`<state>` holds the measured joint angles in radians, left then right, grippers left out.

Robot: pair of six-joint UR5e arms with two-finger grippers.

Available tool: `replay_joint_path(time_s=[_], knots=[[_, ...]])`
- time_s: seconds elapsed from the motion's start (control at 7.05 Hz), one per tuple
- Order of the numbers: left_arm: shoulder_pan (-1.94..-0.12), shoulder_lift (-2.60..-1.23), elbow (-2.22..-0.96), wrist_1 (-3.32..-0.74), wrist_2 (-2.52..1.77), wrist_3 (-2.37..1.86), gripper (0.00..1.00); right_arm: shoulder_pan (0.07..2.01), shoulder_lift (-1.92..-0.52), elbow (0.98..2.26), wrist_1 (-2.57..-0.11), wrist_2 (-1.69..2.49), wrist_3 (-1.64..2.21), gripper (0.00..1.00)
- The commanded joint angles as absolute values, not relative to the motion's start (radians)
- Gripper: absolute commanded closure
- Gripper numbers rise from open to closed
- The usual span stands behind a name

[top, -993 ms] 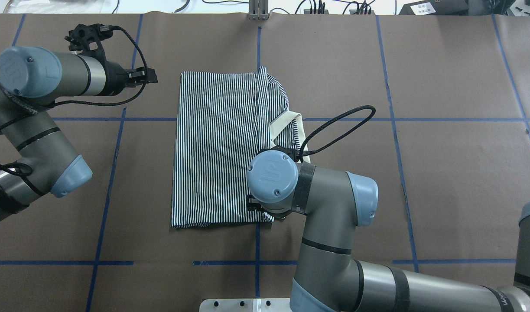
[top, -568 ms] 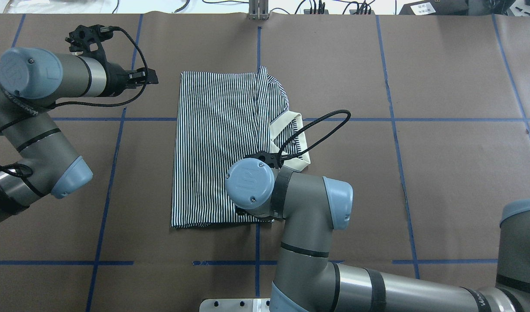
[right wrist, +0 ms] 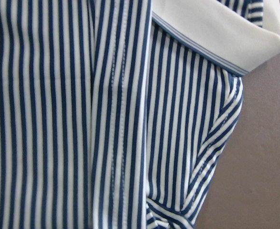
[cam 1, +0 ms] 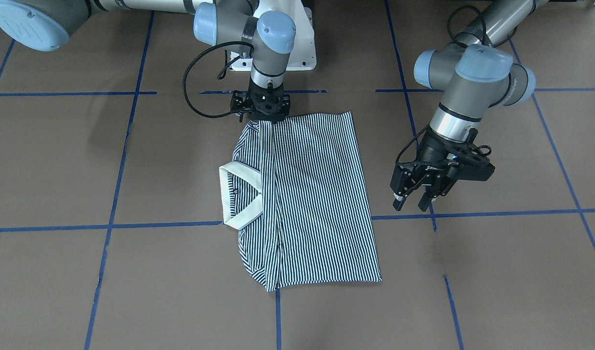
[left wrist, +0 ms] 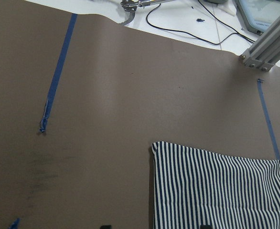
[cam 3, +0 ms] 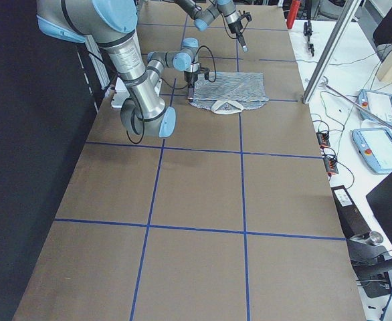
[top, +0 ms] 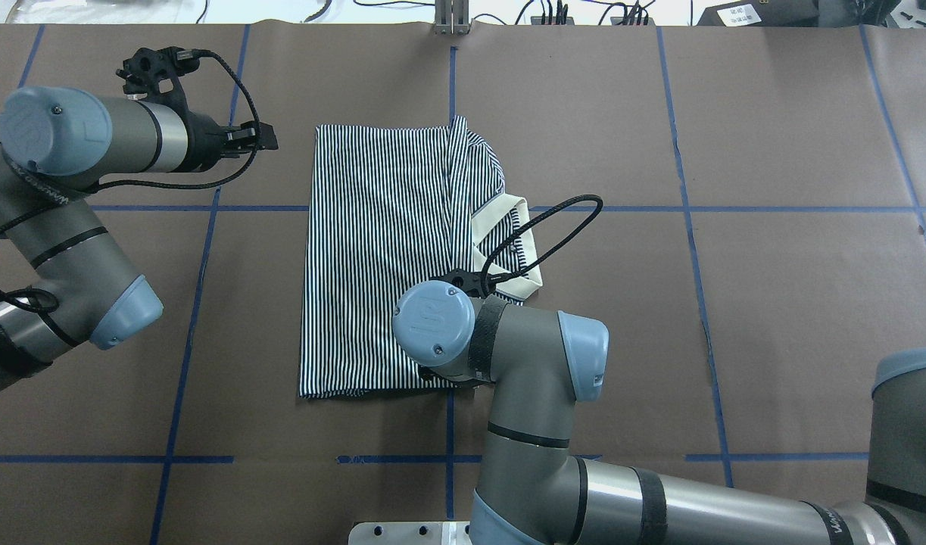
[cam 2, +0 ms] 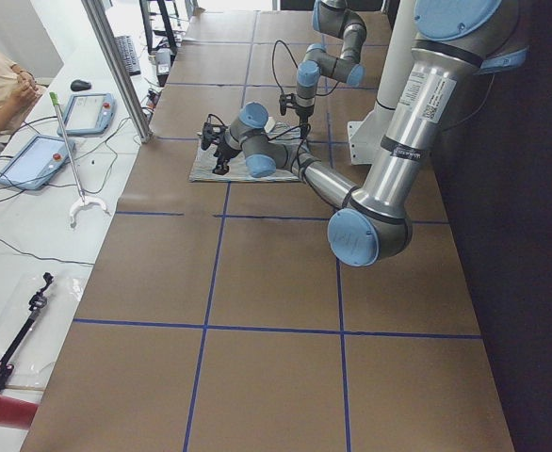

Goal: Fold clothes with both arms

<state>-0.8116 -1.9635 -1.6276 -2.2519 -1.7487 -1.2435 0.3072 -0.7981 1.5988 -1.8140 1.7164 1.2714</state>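
Navy-and-white striped polo shirt [top: 379, 257] lies partly folded in the middle of the brown-papered table [top: 773, 303], cream collar [cam 1: 236, 194] poking out. Over the last second the right gripper [cam 1: 267, 115] has slid along the shirt's robot-side edge, its grip unreadable. The left gripper [cam 1: 418, 193] hovers beside the shirt, fingers parted. Another fold looks imminent.

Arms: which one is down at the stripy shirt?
The right arm. The right tool sits at the edge of the shirt; the left tool hangs open over the table, apart from it.
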Motion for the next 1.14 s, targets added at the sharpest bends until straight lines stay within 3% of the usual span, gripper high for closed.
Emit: replay_joint_path(time_s=[0.0, 0.57, 0.99], knots=[[-0.811, -1.963, -1.629, -2.252, -1.749, -1.252, 0.31, 0.311, -0.833, 1.612, -1.815, 1.717, 1.249, 0.00], [-0.810, -1.960, -1.647, -2.252, -1.749, -1.264, 0.31, 0.387, -1.078, 1.868, -1.894, 1.726, 1.059, 0.00], [-0.810, -1.928, -1.677, -2.250, -1.749, -1.267, 0.31, 0.377, -0.915, 1.775, -1.884, 1.715, 1.078, 0.00]])
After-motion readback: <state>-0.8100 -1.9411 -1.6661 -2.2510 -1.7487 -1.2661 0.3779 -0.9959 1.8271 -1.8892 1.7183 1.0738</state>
